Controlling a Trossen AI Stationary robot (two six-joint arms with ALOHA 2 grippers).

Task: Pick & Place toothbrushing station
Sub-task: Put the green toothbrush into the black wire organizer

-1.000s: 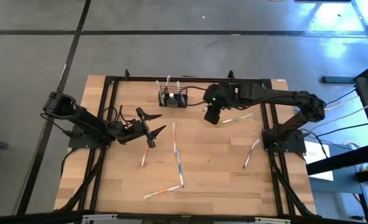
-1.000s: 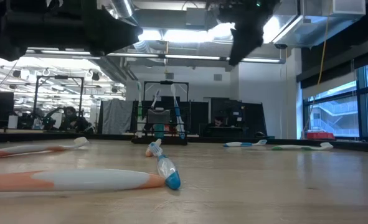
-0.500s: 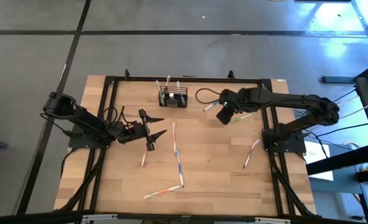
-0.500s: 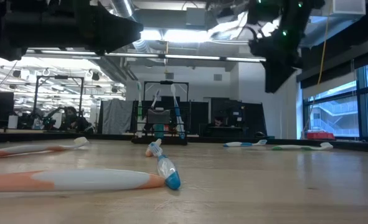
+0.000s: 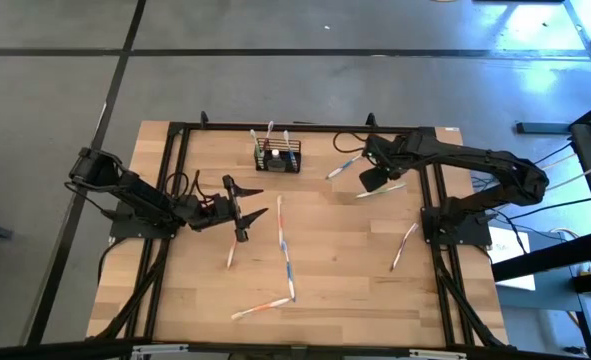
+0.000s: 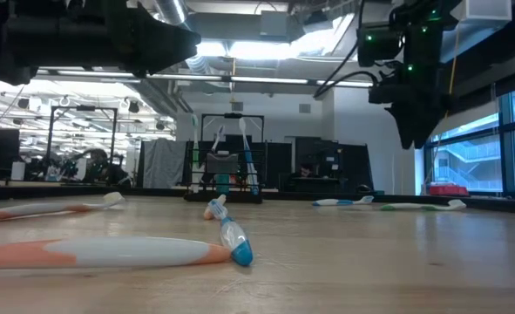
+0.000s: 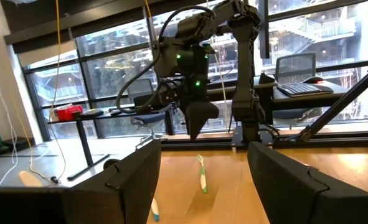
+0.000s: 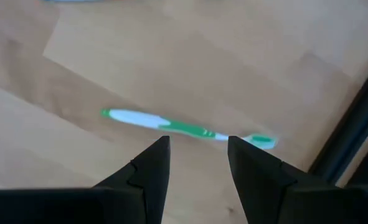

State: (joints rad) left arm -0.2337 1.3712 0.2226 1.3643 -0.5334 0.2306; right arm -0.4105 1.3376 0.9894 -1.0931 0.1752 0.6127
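The toothbrushing station [image 5: 277, 160] is a small black mesh basket at the table's far edge, with toothbrushes standing upright in it; the low view shows it far off [image 6: 223, 171]. My right gripper [image 5: 373, 181] hangs open to its right, fingers pointing down above a green-and-white toothbrush [image 8: 184, 127] that lies flat on the wood. In its wrist view the open fingers [image 8: 197, 152] have nothing between them. My left gripper [image 5: 258, 202] waits open and level near the table's middle left, with nothing in it [image 7: 202, 162].
Loose toothbrushes lie about: a blue one [image 5: 343, 167] left of my right gripper, two end to end mid-table, an orange one [image 5: 231, 252], one near the front [image 5: 263, 306] and one at the right [image 5: 405, 242]. A black frame rail [image 5: 427, 190] runs along the right side.
My right gripper has gone from beside the station toward the table's right edge and down, rolling its wrist, and now hangs over the green toothbrush. It has stayed open. The station and the toothbrushes have kept their places.
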